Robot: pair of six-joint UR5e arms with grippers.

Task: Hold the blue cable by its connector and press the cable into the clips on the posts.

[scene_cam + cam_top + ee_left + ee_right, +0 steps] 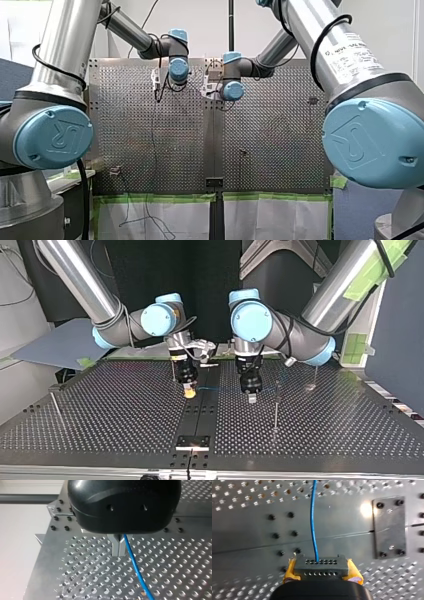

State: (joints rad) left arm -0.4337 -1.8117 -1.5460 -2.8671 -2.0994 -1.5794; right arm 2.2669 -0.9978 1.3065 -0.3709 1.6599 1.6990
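Two grippers, one connector (321, 562) and one blue cable (313, 525) noted. My right gripper (321, 573) clamps the connector between yellow pads. The blue cable leaves the connector's face and runs to my left gripper (118, 552), whose metal fingers are drawn together, with the cable just beside them. At least three posts (275, 405) stand upright, well apart from the connector.

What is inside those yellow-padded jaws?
A dark grey block connector with rows of holes; a thin blue cable leaves one hole. Its rear, deeper in the jaws, is covered.
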